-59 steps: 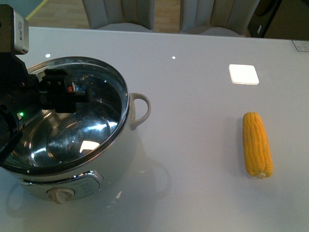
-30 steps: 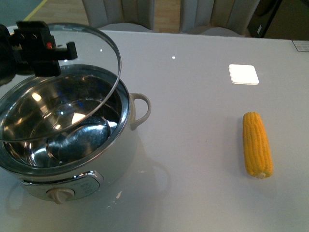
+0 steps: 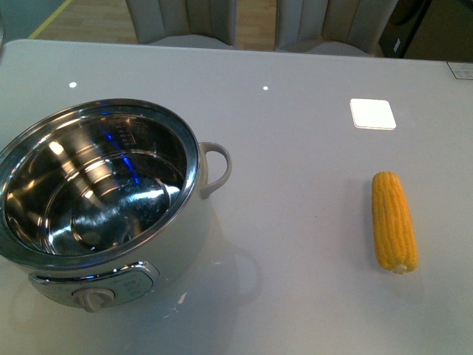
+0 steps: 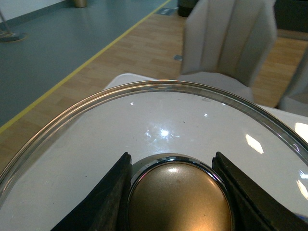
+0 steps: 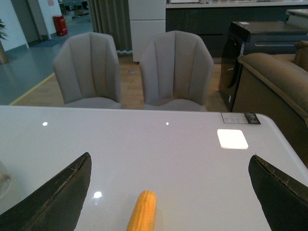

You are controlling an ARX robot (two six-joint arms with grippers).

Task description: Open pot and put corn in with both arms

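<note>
The white pot (image 3: 111,222) stands uncovered at the table's front left, its shiny steel inside empty. The yellow corn (image 3: 394,220) lies flat on the table to the right, well apart from the pot. In the front view neither arm shows. My left gripper (image 4: 179,192) is shut on the pot lid's round brass-coloured knob (image 4: 180,199), and the glass lid (image 4: 96,125) curves around it. My right gripper (image 5: 168,192) is open, both fingers (image 5: 53,197) spread wide above the table. The corn (image 5: 143,211) lies between and below them, untouched.
A white square patch (image 3: 373,113) lies on the table at the back right. Two grey chairs (image 5: 132,70) stand behind the table's far edge. The pot's loop handle (image 3: 214,168) sticks out toward the corn.
The left gripper lifted the glass lid off the pot, carried it up and to the left, and has left the front view. The corn has not moved.
</note>
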